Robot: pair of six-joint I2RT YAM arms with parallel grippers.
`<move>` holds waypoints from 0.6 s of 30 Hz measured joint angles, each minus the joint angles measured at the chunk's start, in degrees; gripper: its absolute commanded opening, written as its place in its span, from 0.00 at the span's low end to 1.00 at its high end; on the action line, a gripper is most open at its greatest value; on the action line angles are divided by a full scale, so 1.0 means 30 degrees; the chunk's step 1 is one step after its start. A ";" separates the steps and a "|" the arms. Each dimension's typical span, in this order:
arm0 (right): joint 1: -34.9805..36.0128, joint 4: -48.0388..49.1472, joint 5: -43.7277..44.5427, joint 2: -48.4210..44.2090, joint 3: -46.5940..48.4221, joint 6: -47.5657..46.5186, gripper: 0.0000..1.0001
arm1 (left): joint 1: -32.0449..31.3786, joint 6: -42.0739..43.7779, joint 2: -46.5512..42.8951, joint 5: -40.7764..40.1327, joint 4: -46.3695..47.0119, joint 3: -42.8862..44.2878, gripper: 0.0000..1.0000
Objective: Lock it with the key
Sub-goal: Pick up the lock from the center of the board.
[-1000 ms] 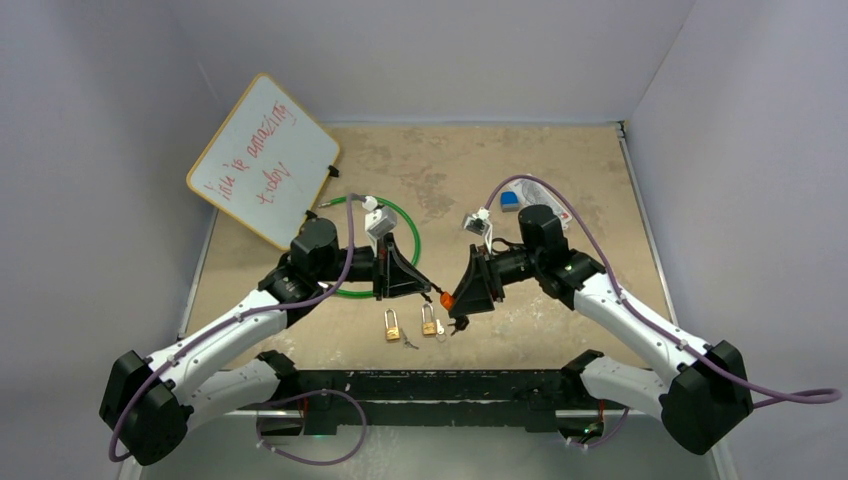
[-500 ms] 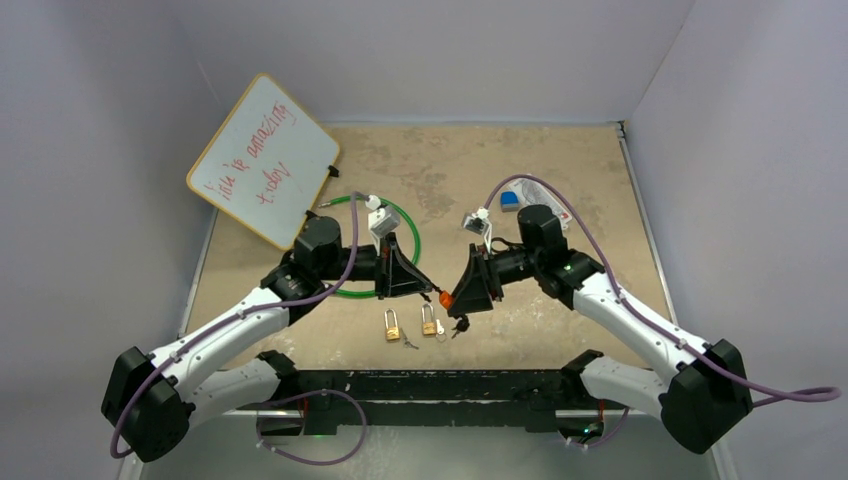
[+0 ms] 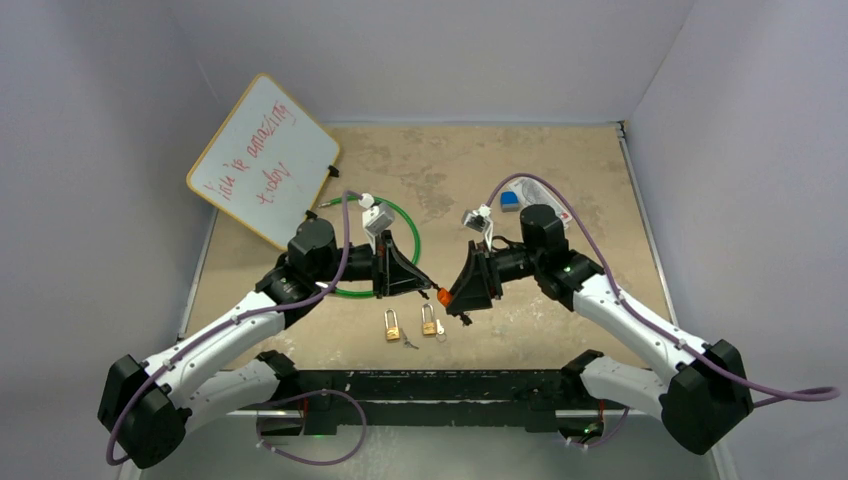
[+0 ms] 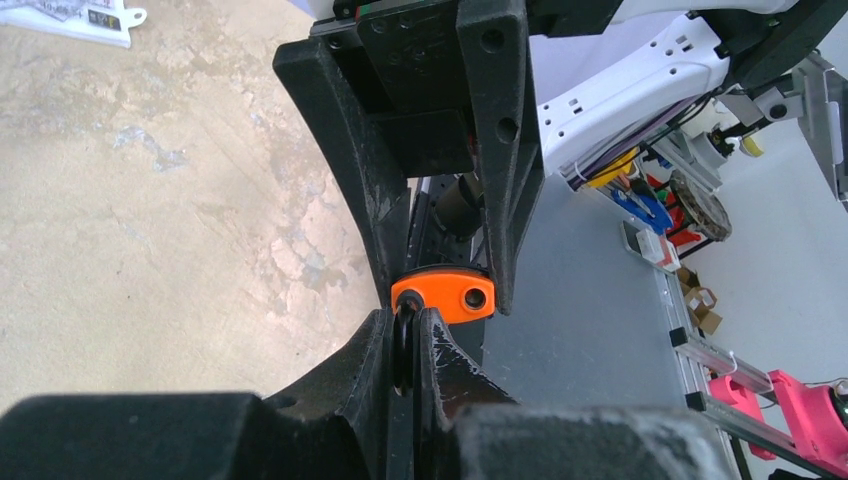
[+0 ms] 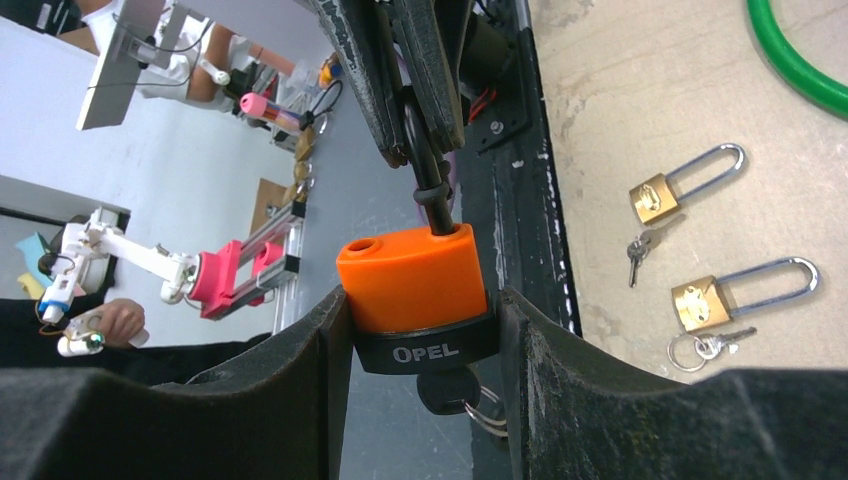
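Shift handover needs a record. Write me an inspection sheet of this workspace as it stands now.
Surface: mottled tan tabletop, worn patches.
Job's things: orange plastic-cased padlock held off the table between both grippers; black shackle out of one hole; dark key head below its base.
Clutter: two brass padlocks with silver keys, green ring-shaped cable, white dry-erase board, white packet.
Grippers: left gripper shut on the shackle; right gripper shut on the orange body.
Cables: purple cables along both arms, the right one trailing past the table's edge.
Surroundings: grey walls; lab equipment beyond the near edge.
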 measured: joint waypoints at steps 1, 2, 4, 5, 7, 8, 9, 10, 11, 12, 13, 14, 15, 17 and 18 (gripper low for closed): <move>-0.0007 0.0474 -0.0124 -0.0080 -0.0160 0.0277 0.53 | 0.0000 -0.0102 -0.0087 -0.0015 0.0138 -0.0022 0.00; 0.0000 0.0772 -0.0197 -0.0160 -0.0270 0.0517 0.54 | -0.0015 -0.0175 -0.0131 -0.0015 0.0211 -0.0029 0.00; -0.0007 0.1399 -0.0350 -0.0328 -0.0495 0.0940 0.59 | -0.0022 -0.0408 -0.0189 0.0000 0.0342 -0.0029 0.00; -0.0007 0.1625 -0.0444 -0.0393 -0.0576 0.1115 0.62 | -0.0022 -0.0495 -0.0197 0.0022 0.0408 -0.0029 0.00; -0.0007 0.2076 -0.0576 -0.0466 -0.0699 0.1428 0.64 | -0.0036 -0.0583 -0.0219 0.0044 0.0576 -0.0029 0.00; -0.0007 0.2295 -0.0619 -0.0488 -0.0743 0.1537 0.65 | -0.0036 -0.0597 -0.0219 0.0044 0.0648 -0.0029 0.00; -0.0007 0.2484 -0.0678 -0.0510 -0.0787 0.1683 0.65 | -0.0036 -0.0612 -0.0219 0.0044 0.0692 -0.0029 0.00; -0.0007 0.2747 -0.0765 -0.0525 -0.0838 0.1851 0.66 | -0.0036 -0.0627 -0.0219 0.0051 0.0714 -0.0029 0.00; -0.0007 0.2892 -0.0867 -0.0525 -0.0882 0.1945 0.66 | -0.0036 -0.0627 -0.0219 0.0051 0.0721 -0.0029 0.00; -0.0007 0.3045 -0.0940 -0.0525 -0.0940 0.2004 0.66 | -0.0044 -0.0692 -0.0219 0.0087 0.0721 -0.0029 0.00; -0.0015 0.3184 -0.1020 -0.0525 -0.1005 0.2091 0.66 | -0.0044 -0.0743 -0.0219 0.0117 0.0714 -0.0029 0.00; -0.0007 0.3293 -0.1078 -0.0525 -0.1064 0.2200 0.65 | -0.0073 -0.0867 -0.0219 0.0117 0.0758 -0.0029 0.00; -0.0007 0.3330 -0.1115 -0.0525 -0.1086 0.2222 0.64 | -0.0109 -0.0896 -0.0219 0.0117 0.0772 -0.0029 0.00; -0.0007 0.3424 -0.1137 -0.0525 -0.1086 0.2266 0.62 | -0.0124 -0.0976 -0.0219 0.0117 0.0903 -0.0029 0.00; -0.0007 0.3446 -0.1137 -0.0525 -0.1086 0.2266 0.60 | -0.0124 -0.1035 -0.0219 0.0117 0.1013 -0.0036 0.00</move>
